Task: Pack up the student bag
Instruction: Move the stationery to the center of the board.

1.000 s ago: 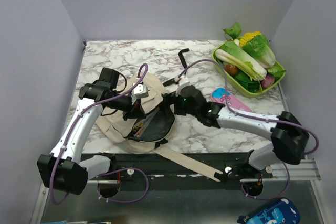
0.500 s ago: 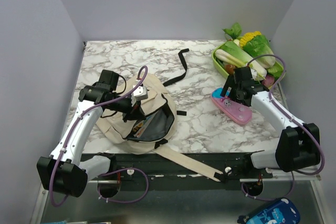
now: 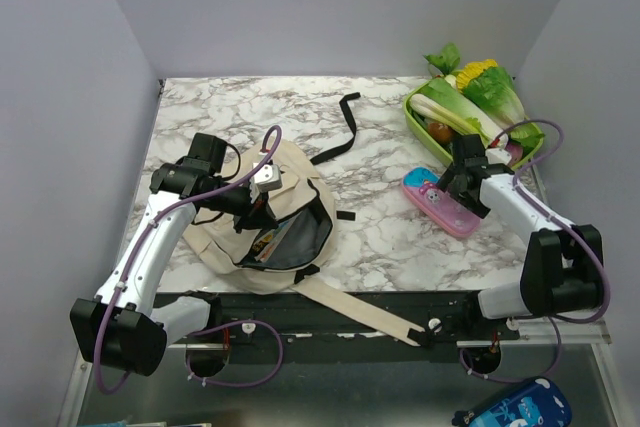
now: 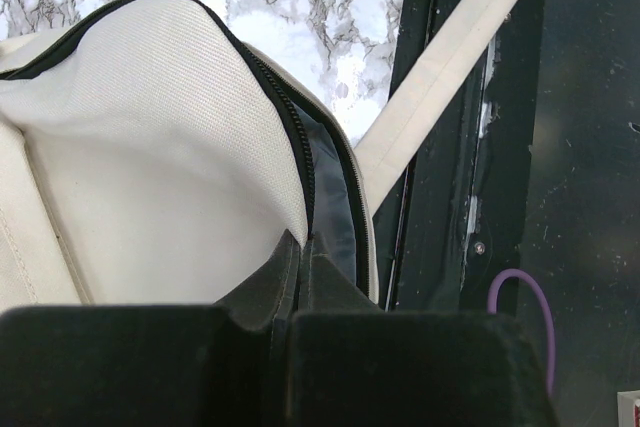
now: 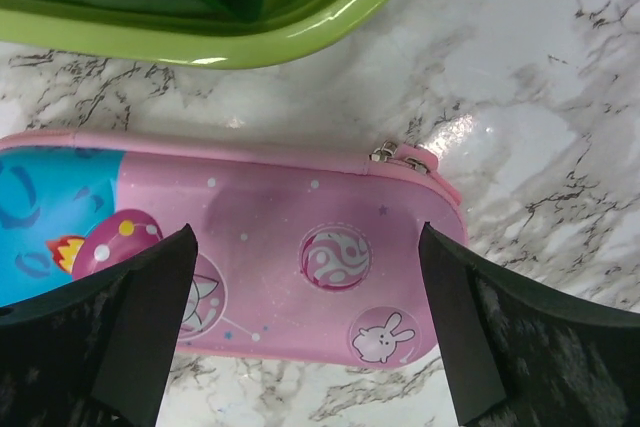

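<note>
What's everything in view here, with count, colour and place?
white marble table: one, grey-veined, under everything
cream-beige fabric backpack: one, black trim, table's left, unzipped
long beige strap: one, from backpack over near edge
black strap: one, behind the backpack
pink zipped pencil case: one, pink and blue, table's right
lime-green plastic tray: one, far right corner
vegetables: several, mostly green, in the tray
blue patterned pouch: one, below near edge, right
left gripper: one, black, shut on the backpack's zip edge
right gripper: one, black, open over the pencil case
</note>
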